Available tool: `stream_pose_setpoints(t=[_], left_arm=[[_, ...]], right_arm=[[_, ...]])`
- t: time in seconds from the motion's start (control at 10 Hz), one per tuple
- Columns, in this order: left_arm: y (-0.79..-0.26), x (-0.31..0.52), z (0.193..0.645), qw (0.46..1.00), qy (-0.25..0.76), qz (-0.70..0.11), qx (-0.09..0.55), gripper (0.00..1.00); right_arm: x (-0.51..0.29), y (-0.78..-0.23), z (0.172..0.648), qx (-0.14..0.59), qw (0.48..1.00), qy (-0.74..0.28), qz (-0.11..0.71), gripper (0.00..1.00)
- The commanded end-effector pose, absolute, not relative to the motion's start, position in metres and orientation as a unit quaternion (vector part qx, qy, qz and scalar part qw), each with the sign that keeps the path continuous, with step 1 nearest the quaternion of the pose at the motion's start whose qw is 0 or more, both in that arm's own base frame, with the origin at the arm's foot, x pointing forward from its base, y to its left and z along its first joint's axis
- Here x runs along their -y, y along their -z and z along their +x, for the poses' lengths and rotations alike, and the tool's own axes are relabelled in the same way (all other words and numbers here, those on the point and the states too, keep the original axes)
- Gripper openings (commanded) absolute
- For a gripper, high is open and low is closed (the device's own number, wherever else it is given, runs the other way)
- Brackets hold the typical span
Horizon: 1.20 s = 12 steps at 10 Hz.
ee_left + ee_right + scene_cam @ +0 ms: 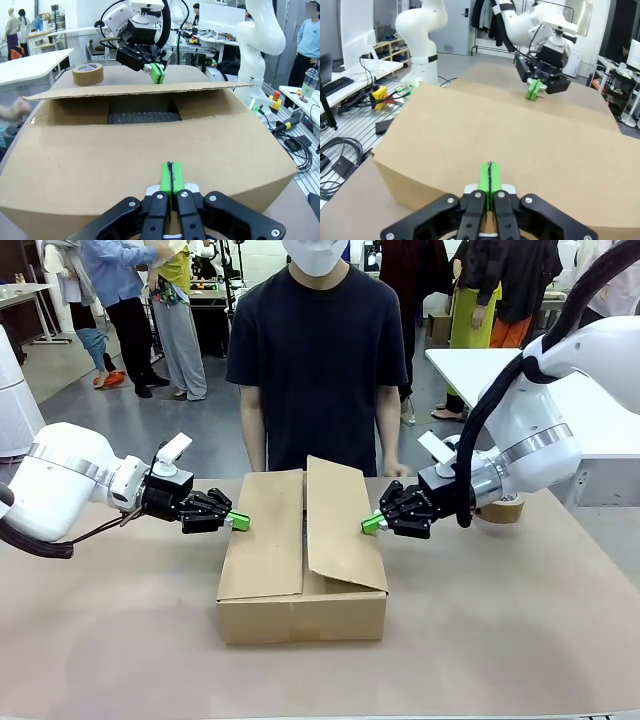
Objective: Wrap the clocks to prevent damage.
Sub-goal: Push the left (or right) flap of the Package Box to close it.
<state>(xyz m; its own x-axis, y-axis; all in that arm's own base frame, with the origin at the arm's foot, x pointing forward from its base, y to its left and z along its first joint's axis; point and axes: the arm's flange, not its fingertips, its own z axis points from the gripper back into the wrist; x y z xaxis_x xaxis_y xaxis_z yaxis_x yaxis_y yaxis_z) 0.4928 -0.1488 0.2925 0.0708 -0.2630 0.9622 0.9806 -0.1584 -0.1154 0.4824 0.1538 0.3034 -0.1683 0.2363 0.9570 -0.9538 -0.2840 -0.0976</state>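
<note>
Two end effectors at the sides of a box on the bench

The left end effector (238,521) and the right end effector (372,524) each have their green pads pressed together and hold nothing. The cardboard box (302,575) sits between them, with its side edges right at their tips. Bare bench (120,640) lies behind each one. In the left wrist view, a gap between the flaps shows bubble wrap (144,117) inside the box. In the front view the flaps cover it. A tape roll (503,508) lies just behind the right end effector.
</note>
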Motion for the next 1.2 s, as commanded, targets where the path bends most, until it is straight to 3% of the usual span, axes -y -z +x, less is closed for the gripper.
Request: stream_pose_setpoints(t=[0.0, 1.1], left_arm=[[-0.289, 0.151, 0.494, 0.544, 0.572, -0.496, 0.361, 0.01], [-0.289, 0.151, 0.494, 0.544, 0.572, -0.496, 0.361, 0.01]], right_arm=[[-0.16, -0.295, 0.494, 0.419, 0.459, -0.651, 0.436, 0.01], [-0.125, -0.257, 0.53, 0.42, 0.509, -0.619, 0.425, 0.01]])
